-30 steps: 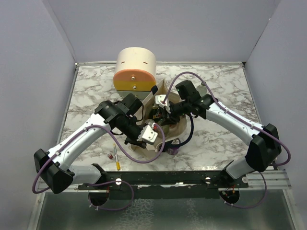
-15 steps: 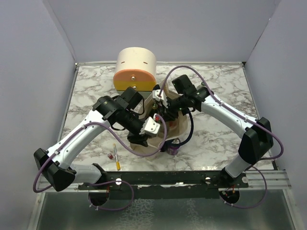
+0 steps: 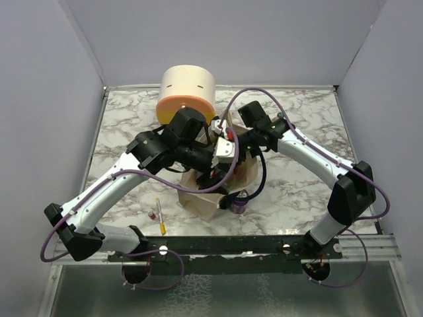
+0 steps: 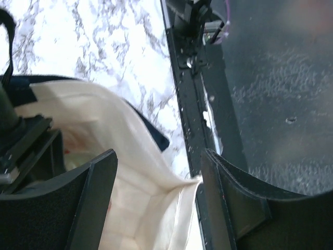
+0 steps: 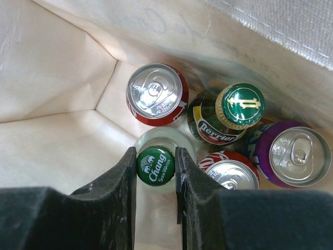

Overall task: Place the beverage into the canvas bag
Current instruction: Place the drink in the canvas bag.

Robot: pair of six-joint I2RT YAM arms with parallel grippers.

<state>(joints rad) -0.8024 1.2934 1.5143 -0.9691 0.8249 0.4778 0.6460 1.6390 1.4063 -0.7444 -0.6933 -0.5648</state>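
Both arms are leaning in over the bag [image 3: 198, 198], which sits mid-table [image 3: 304, 112], just in front of the cream-and-orange box [image 3: 187, 92].

Down the right wrist we're looking straight into the bag. The right gripper [image 5: 155, 154] is pressed in on the green cap of the Chang bottle [image 5: 155, 166], one finger [image 5: 127, 182] on each side and no gap showing. So it's a pinch on the cap. The bottle stands upright on the bag's cloth floor, well inside.

It has company in there. A red can [image 5: 156, 94] stands just behind it, top up. A Perrier bottle [image 5: 234, 107] stands to the right, its green-and-gold cap facing us. A red-and-white can [image 5: 229, 174] is tucked right beside the Chang bottle, and a purple can [image 5: 294, 153] stands at the far right against the wall.

Over to the left wrist. The left gripper [image 4: 156, 203] is spread wide, with the bag's cream rim running between the two dark fingers [image 4: 96, 208]. The cloth's corner reaches the inner face of the right-hand finger, but there is no squeeze on it. A navy handle [image 4: 156, 135] peeks out past the rim, with marble beyond it.

From above, the left arm crosses over the bag's left side and the right arm comes in from the right, so the bag's mouth is mostly hidden beneath them. A yellow pen [image 3: 160, 218] lies on the marble left of the bag, near the front edge.
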